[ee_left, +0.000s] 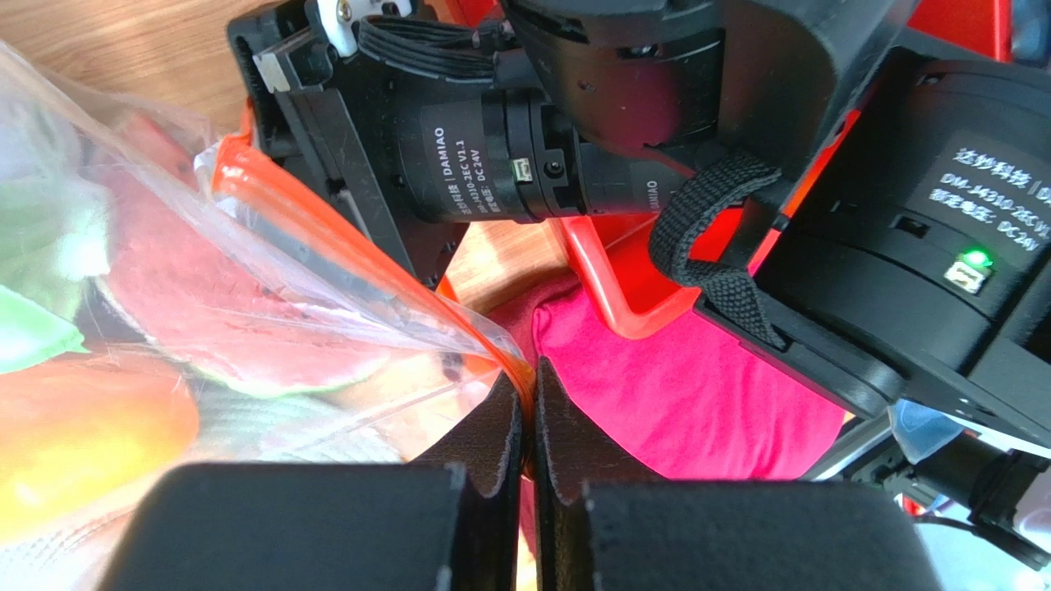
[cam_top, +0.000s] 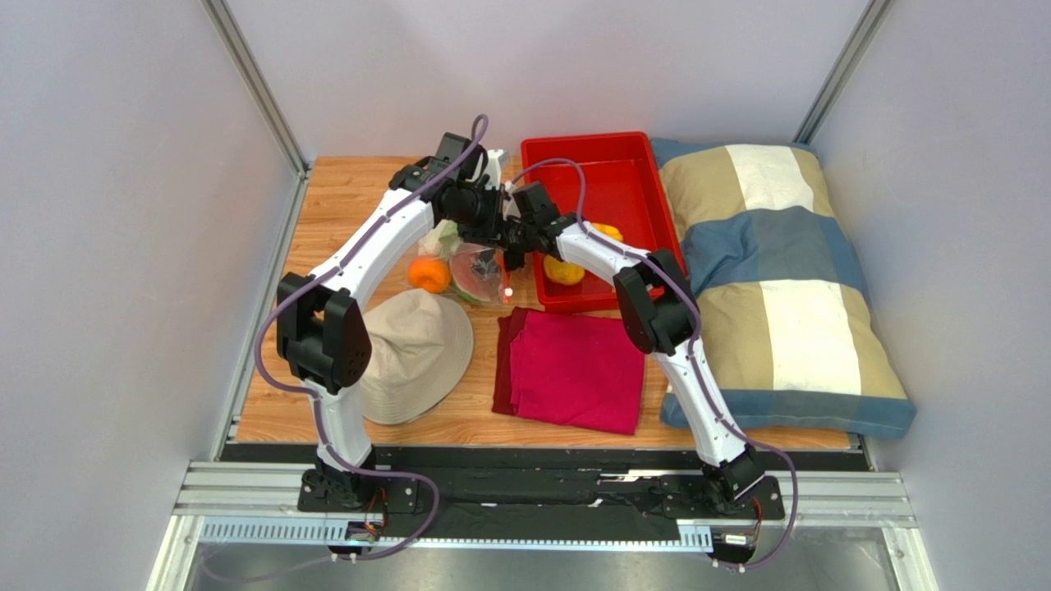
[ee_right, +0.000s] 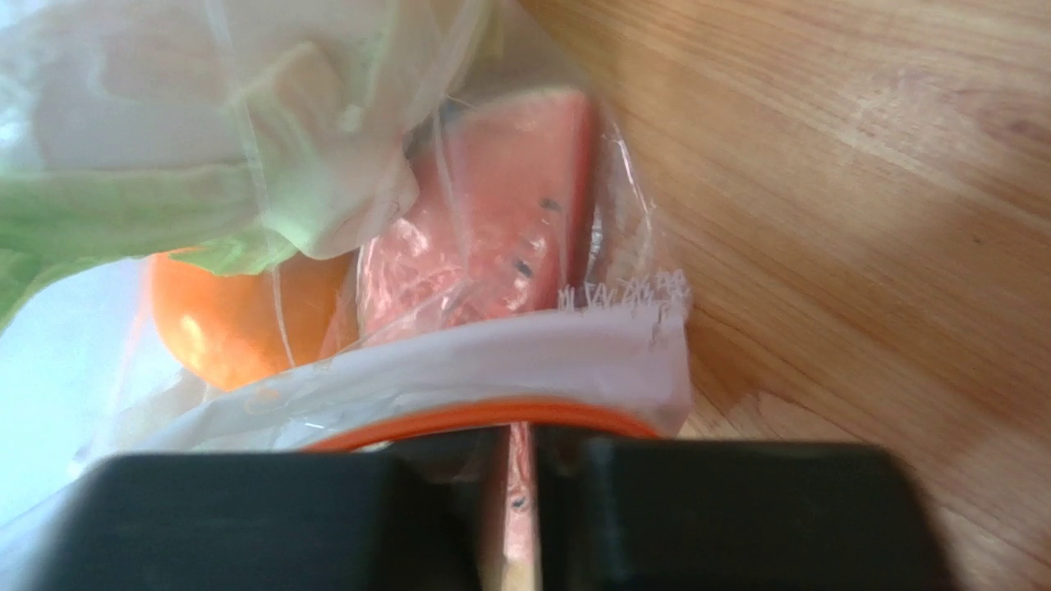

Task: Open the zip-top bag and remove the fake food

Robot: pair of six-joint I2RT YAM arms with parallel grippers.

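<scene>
The top view alone shows the whole layout. Two arms meet above the centre of the frame over one zip-top bag [cam_top: 473,269], which lies on the wooden table [cam_top: 358,197] just left of one red tray [cam_top: 586,139]. Two yellowish pieces [cam_top: 564,271] of fake food sit in the tray, partly behind the right arm. Below the bag are one tan hat [cam_top: 413,351] and one magenta cloth [cam_top: 574,369]. One striped pillow [cam_top: 777,283] fills the right side. From up there the fingers are too small to read.

The wrist views show them. In the left wrist view the left gripper [ee_left: 531,400] has its two pads pressed together on the bag's edge, where the orange-red zip strip [ee_left: 358,265] runs down from the upper left. The right arm's black body fills the upper right of that frame.

In the right wrist view the right gripper [ee_right: 523,450] pinches the same edge at the bottom centre, with pink watermelon showing in the thin gap between its fingers.

Three pieces show through the plastic: one watermelon slice [ee_right: 506,246], one orange [ee_right: 228,320] to its left, and one white cauliflower [ee_right: 185,111] with green leaves at the upper left.
</scene>
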